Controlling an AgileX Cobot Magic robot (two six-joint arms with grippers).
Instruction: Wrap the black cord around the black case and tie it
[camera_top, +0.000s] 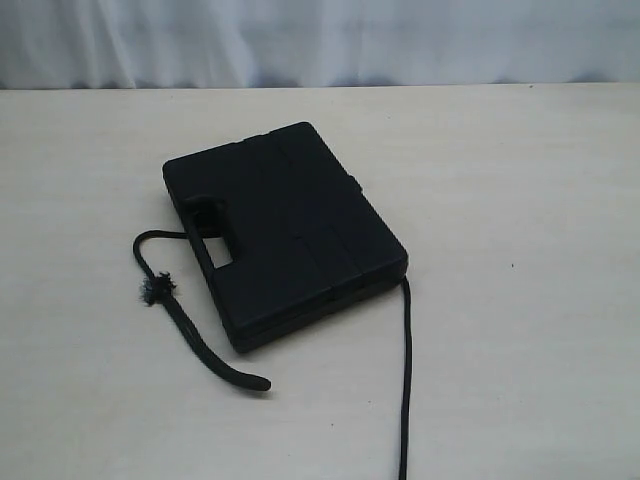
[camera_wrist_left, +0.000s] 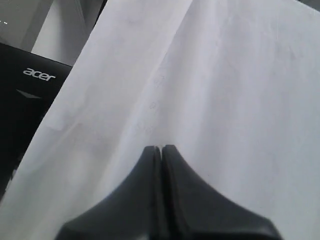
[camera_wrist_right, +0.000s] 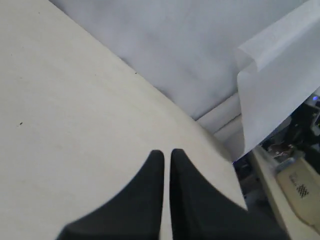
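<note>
The left end effector (camera_wrist_left: 162, 148) and right end effector (camera_wrist_right: 166, 151) are closed tight, holding nothing. The black case (camera_top: 285, 232) could be dragged if the black cord (camera_top: 197, 338) at its 7 o'clock is tugged.

I read the flat rectangular black case (camera_top: 290, 230) as matt moulded plastic, smooth-faced. The long thin black cord (camera_top: 190, 330) looks matt and fibrous, fuzzy at its frayed tuft (camera_top: 156, 289). The pale surface (camera_top: 520, 200) shows a smooth, matt wood-grain finish. The left claw (camera_wrist_left: 162, 150) and right claw (camera_wrist_right: 167, 155) appear smooth matt black.
</note>
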